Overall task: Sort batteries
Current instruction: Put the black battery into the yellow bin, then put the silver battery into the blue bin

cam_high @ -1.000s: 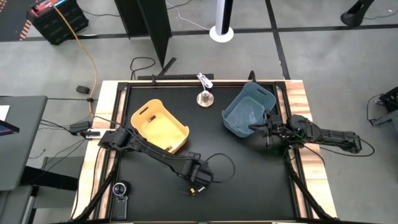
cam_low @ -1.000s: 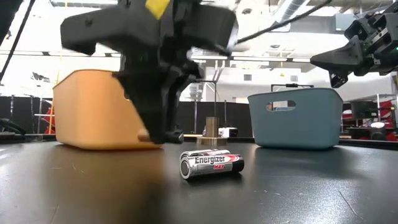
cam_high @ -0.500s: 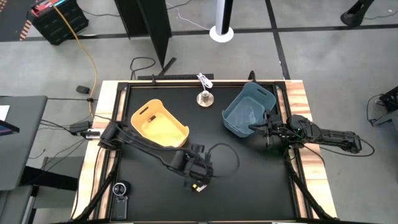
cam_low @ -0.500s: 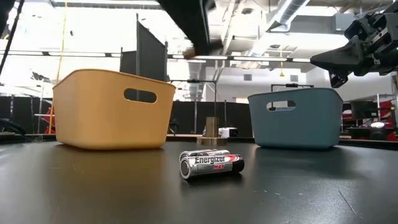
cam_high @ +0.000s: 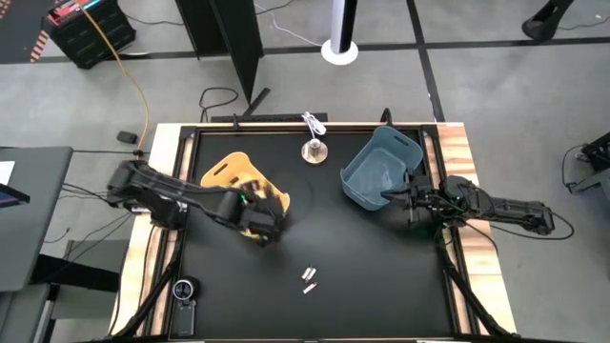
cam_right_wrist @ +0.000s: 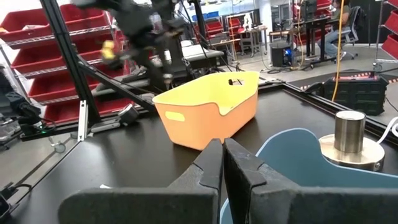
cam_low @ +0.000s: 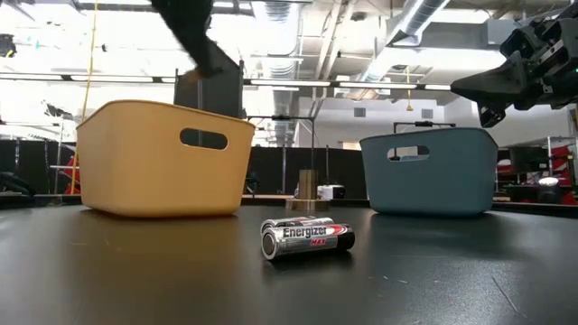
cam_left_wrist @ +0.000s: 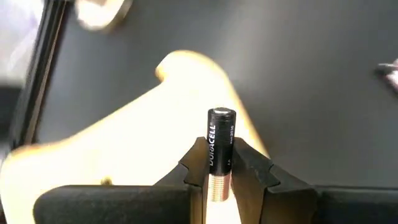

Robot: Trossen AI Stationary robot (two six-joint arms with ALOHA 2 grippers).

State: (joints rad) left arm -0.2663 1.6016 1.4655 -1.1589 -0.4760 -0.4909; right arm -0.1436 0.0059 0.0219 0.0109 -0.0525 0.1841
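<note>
On the black worktop [cam_high: 381, 276]: yellow bin [cam_high: 232, 181] at left-centre, blue bin [cam_high: 377, 168] to its right, both toward the far side, well apart. Between them, near the far edge, a round metal knob [cam_high: 312, 150] with a white cord [cam_high: 314, 122]. Reaching in from the left edge, left arm, its left pincer [cam_high: 265, 211] above the near right corner of the yellow bin, clamped tight round a dark Duracell battery [cam_left_wrist: 219, 152] that stands upright between the fingers [cam_left_wrist: 256, 168], copper end down in the grip. At the right edge, right arm stretched inward, its right pincer [cam_high: 389, 197] just beside the near rim of the blue bin, fingers [cam_right_wrist: 239, 163] pressed together with nothing between them. Nearer the front, in open worktop between the bins, three silvery Energizer batteries [cam_high: 309, 279], two lying close together, the third a little apart, nearer the front, reddish bands on the labels.
</note>
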